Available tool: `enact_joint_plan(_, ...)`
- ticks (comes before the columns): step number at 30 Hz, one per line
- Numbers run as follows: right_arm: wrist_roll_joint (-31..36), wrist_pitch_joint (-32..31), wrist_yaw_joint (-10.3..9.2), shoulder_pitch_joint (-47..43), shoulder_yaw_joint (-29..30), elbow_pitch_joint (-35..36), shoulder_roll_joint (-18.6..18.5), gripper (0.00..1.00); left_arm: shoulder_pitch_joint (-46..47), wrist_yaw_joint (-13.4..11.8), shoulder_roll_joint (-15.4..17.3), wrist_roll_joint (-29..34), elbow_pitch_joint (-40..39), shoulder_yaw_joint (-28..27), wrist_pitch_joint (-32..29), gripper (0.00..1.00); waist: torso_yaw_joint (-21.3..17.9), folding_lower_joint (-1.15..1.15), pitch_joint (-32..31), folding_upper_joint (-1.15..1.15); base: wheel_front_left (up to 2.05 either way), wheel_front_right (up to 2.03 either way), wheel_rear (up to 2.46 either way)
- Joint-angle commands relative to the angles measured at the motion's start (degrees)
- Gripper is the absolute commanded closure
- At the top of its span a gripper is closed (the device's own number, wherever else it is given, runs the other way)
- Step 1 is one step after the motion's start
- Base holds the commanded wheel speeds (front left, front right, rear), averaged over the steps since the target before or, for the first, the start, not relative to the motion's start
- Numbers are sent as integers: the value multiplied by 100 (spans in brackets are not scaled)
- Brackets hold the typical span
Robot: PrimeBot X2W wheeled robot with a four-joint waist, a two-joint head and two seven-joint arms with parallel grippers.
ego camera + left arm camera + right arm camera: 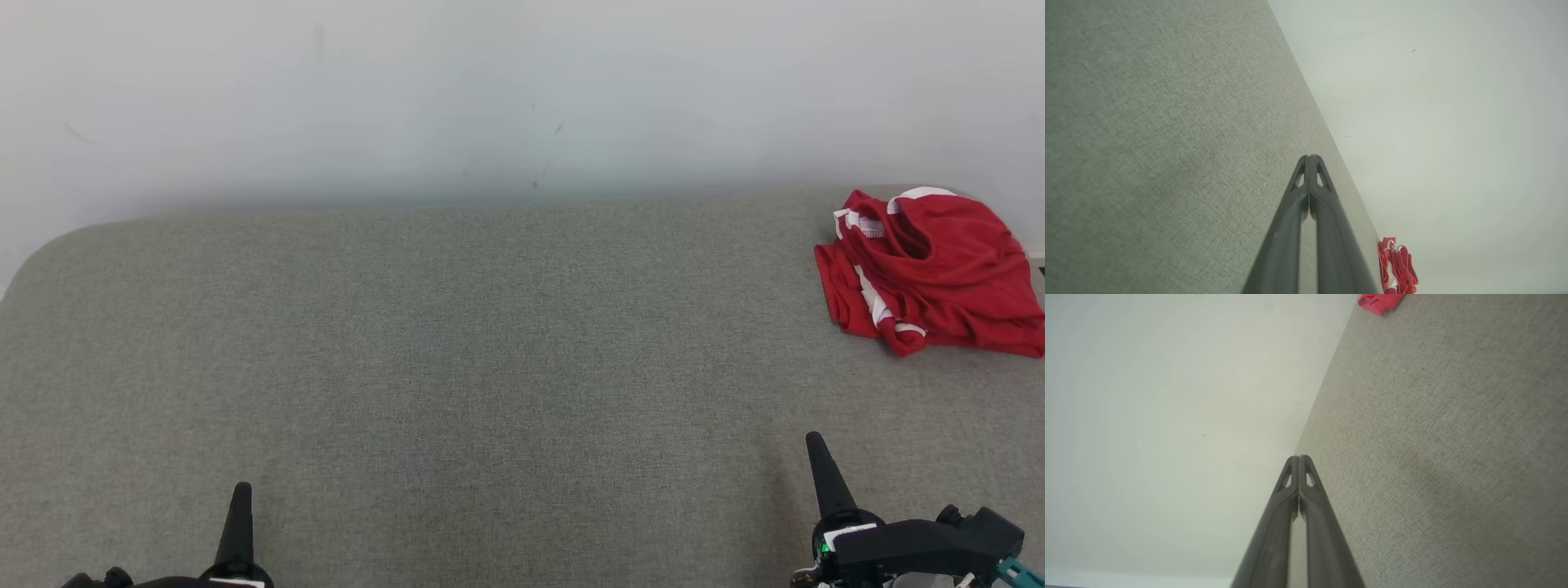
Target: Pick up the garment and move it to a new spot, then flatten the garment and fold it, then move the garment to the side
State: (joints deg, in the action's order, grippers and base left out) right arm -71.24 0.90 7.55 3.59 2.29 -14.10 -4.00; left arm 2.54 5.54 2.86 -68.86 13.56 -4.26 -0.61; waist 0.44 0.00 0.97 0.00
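The garment (931,269) is a red top with white trim, lying crumpled in a heap at the far right of the grey fabric surface (490,367), close to the wall. It also appears small at the lower right of the left wrist view as the garment (1397,267), and at the top edge of the right wrist view as the garment (1381,301). My left gripper (242,488) is at the lower left, shut and empty. My right gripper (814,439) is at the lower right, shut and empty, well short of the heap. Both wrist views show the tips pressed together: left gripper (1309,157), right gripper (1298,457).
A pale plain wall (522,98) runs along the far edge of the surface. The surface's far left corner (49,245) is rounded. Wide bare grey fabric lies between the two grippers and the wall.
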Motion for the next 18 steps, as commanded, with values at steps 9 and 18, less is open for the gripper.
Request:
enact_joint_plan(9,-548,-155,-8,127,76,42,-19,100,178,56,3,-592,-14,-76,-148,100,-8,0,-15,0,0,0,0)
enact_joint_plan(18,-977,-284,-8,157,131,37,-10,100,240,103,3,-1044,4,-114,-264,100,-16,0,-29,0,0,0,0)
